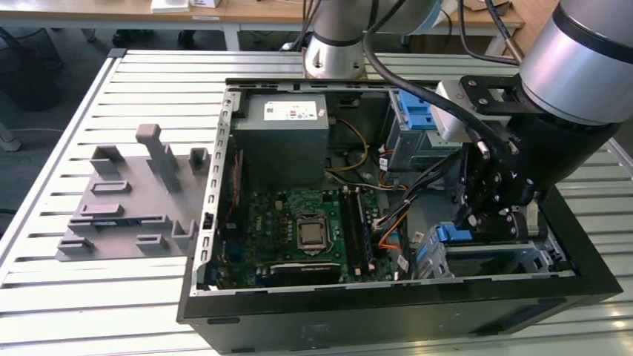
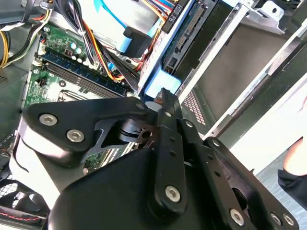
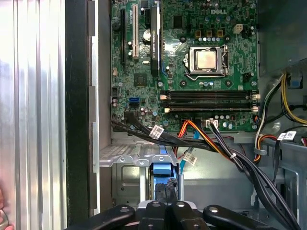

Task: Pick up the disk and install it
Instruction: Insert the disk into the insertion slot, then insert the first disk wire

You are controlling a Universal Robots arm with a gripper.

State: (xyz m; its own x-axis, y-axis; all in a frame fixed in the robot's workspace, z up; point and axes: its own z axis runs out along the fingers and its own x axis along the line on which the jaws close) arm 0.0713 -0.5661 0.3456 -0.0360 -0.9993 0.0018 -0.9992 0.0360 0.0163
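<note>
Down in the open computer case point(image 1: 213, 222), the gripper point(image 3: 165, 203) is closed on the blue carrier edge of the disk point(image 3: 162, 171), holding it upright and edge-on so it slots into the metal drive bay point(image 3: 125, 155) beside the motherboard point(image 3: 184, 62).

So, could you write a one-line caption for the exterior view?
Robot arm's gripper lowered into the drive bay corner of an open computer case, at the blue-framed disk.
</note>
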